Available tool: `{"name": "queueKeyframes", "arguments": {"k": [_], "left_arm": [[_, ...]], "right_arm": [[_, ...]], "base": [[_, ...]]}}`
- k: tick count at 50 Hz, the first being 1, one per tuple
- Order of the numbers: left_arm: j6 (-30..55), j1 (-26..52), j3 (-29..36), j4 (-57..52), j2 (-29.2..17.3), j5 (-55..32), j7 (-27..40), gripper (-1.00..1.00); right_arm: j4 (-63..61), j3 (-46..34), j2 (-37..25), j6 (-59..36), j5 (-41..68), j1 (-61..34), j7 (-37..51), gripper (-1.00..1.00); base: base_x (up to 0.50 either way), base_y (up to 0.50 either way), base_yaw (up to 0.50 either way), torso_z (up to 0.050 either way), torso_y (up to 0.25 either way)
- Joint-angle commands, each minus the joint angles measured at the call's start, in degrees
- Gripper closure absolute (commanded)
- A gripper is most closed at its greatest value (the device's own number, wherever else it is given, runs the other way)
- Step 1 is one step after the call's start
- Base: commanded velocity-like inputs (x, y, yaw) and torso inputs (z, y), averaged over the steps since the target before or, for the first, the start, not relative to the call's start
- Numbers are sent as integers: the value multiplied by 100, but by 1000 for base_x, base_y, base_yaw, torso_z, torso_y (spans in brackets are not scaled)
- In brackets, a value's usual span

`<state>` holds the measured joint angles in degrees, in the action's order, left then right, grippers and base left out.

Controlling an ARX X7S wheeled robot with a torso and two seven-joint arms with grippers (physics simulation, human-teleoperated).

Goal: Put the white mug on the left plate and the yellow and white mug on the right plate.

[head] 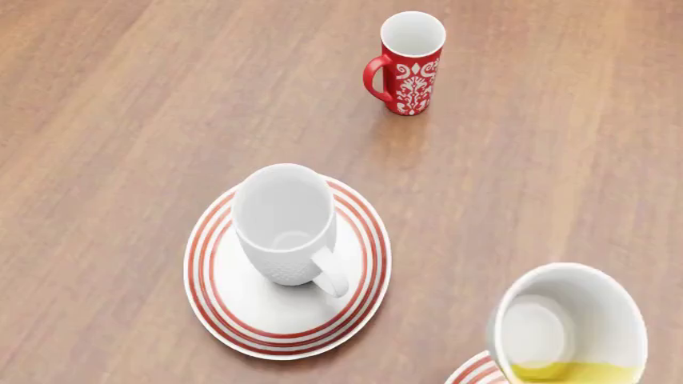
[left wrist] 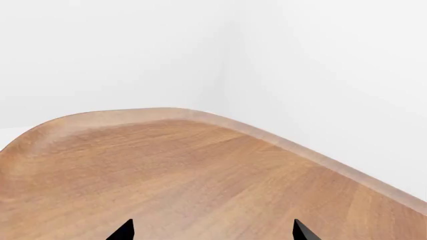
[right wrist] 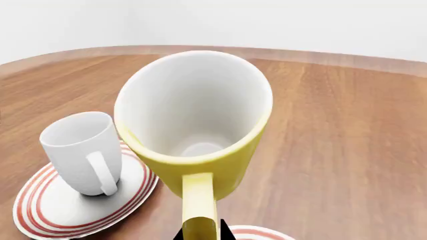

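Note:
The white mug (head: 286, 224) stands upright on the left plate (head: 229, 308), handle toward me; both also show in the right wrist view, mug (right wrist: 81, 152) on plate (right wrist: 47, 212). The yellow and white mug (right wrist: 197, 125) hangs tilted above the table, its yellow handle pinched between the black fingers of my right gripper (right wrist: 200, 232). In the head view that mug (head: 568, 324) is at the lower right, over a sliver of the right plate (head: 475, 373); its rim (right wrist: 257, 233) peeks out at the mug's lower left. My left gripper (left wrist: 213, 231) is open over bare wood, nothing between its tips.
A red mug with a white floral pattern (head: 409, 64) stands upright at the far side of the wooden table (head: 128, 120). The table's rounded raised edge (left wrist: 200, 116) runs close to a white wall in the left wrist view.

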<state>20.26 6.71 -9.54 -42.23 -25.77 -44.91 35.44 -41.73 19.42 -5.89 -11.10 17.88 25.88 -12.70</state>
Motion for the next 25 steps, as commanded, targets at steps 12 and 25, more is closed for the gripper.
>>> {"name": "queueKeyframes", "arguments": {"k": [12, 25], "left_arm": [[-1, 15, 6, 5, -44, -40, 31, -100], [-42, -35, 3, 3, -58, -39, 13, -100]], "right_arm": [[446, -153, 372, 1733, -48, 1288, -284, 100], [1156, -308, 340, 2484, 161, 1445, -299, 100]], "base": [[0, 0, 0, 0, 1], [0, 0, 0, 0, 0]]}}
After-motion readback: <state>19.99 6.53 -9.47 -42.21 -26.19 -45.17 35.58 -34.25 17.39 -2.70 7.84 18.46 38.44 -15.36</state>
